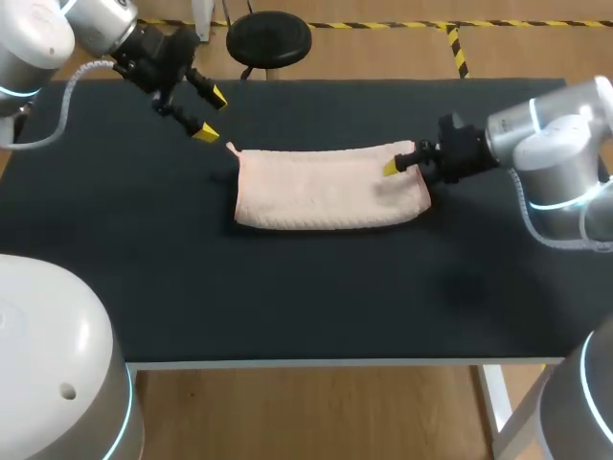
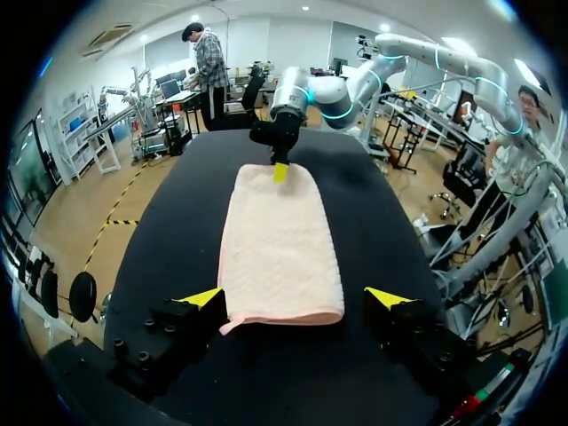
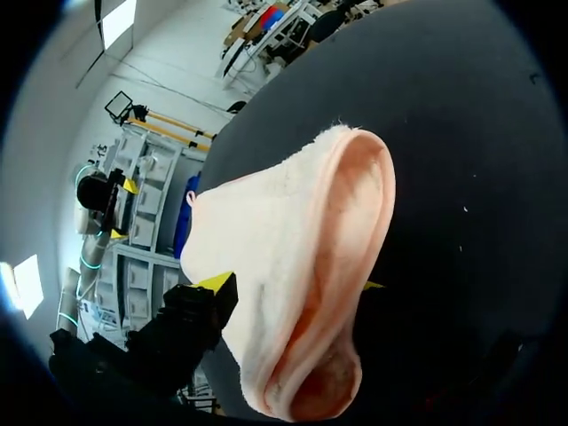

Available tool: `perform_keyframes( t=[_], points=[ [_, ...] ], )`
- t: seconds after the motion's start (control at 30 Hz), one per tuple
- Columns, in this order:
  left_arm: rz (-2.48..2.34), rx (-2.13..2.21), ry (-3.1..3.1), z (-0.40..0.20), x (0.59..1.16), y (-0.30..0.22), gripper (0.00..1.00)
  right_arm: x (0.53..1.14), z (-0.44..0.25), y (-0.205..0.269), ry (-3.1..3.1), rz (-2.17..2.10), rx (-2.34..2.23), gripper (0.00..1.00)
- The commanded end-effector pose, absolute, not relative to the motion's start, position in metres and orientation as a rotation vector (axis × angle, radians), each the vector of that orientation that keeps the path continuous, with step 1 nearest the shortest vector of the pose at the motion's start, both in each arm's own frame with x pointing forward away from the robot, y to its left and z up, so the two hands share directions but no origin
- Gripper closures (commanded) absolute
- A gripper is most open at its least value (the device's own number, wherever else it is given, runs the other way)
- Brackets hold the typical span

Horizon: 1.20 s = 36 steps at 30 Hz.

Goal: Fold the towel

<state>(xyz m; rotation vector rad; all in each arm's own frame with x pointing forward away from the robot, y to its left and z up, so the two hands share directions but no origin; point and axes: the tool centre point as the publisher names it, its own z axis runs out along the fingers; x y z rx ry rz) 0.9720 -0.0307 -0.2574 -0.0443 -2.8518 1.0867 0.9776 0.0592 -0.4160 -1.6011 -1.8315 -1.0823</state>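
Note:
A pink towel (image 1: 326, 187) lies folded into a long band across the middle of the black table (image 1: 287, 297). My right gripper (image 1: 395, 165) is at the band's right end. In the right wrist view that end of the towel (image 3: 293, 222) bulges up between the fingers (image 3: 217, 284) and fills the gap, both sides closing on it. My left gripper (image 1: 212, 115) hangs open above and just behind the towel's left end. From the left wrist, the towel (image 2: 280, 248) stretches away from the wide-apart yellow tips of the left gripper (image 2: 295, 299) to the right gripper (image 2: 280, 170).
Bare black tabletop surrounds the towel on all sides, widest toward the left side. The white arm bases (image 1: 57, 364) stand at the near corners.

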Motion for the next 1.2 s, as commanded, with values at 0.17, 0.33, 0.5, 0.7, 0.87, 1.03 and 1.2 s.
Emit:
perform_keyframes(
  t=[0.17, 0.33, 0.5, 0.7, 0.87, 1.03, 1.2],
  points=[
    [1.089, -0.046, -2.851, -0.258, 0.972, -0.031, 0.00, 0.979, -0.391, 0.077, -1.907, -0.943, -1.778, 1.00],
    [1.089, -0.046, -2.851, -0.258, 0.972, -0.031, 0.00, 0.990, -0.376, 0.110, -1.935, -0.955, -1.829, 1.00],
    [1.089, -0.046, -2.851, -0.258, 0.972, -0.031, 0.00, 1.005, -0.366, 0.157, -1.893, -0.993, -1.898, 1.00],
    [1.089, -0.046, -2.851, -0.258, 0.972, -0.031, 0.00, 1.006, -0.362, 0.234, -1.871, -1.030, -1.895, 1.00],
    [1.089, -0.046, -2.851, -0.258, 0.972, -0.031, 0.00, 1.000, -0.365, 0.284, -1.852, -1.033, -1.903, 1.00],
    [1.089, -0.046, -2.851, -0.258, 0.972, -0.031, 0.00, 0.982, -0.367, 0.308, -1.928, -1.022, -1.858, 0.85],
    [1.089, -0.046, -2.851, -0.258, 0.972, -0.031, 0.00, 0.968, -0.354, 0.313, -1.886, -1.125, -1.854, 0.00]
  ],
)
